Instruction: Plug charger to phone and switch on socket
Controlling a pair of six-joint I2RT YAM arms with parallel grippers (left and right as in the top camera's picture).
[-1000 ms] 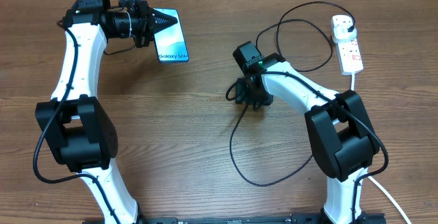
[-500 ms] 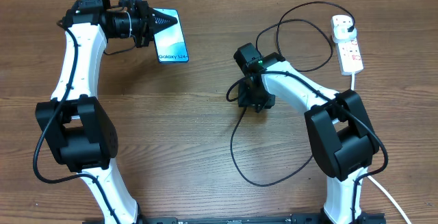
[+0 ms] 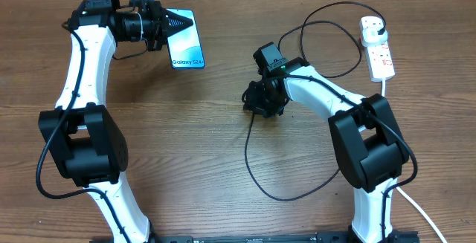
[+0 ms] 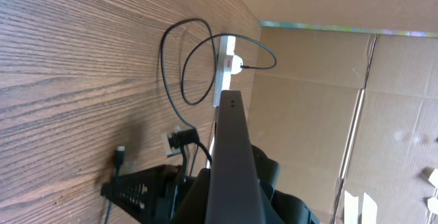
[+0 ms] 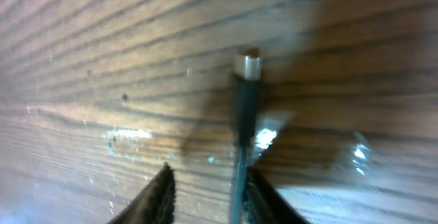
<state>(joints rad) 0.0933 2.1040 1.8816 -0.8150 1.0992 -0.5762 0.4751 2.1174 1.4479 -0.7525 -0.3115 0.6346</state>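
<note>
Right claw (image 3: 259, 103) shifted left over one charger (image 5: 241, 114); one phone (image 3: 186, 46), one socket (image 3: 378, 50).

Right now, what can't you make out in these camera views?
Socket switch position: overhead, too small.
Phone charging port: left wrist, edge-on and too small.
Right gripper hold on the charger: right wrist, blurred; overhead, its own arm covers it.

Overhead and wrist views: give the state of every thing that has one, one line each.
phone: screen lit, clamped in the left gripper.
charger: connector tip unplugged, apart from the phone.
socket: charger plug seated; switch position too small to tell.
right gripper: open, fingers astride the charger cable.
</note>
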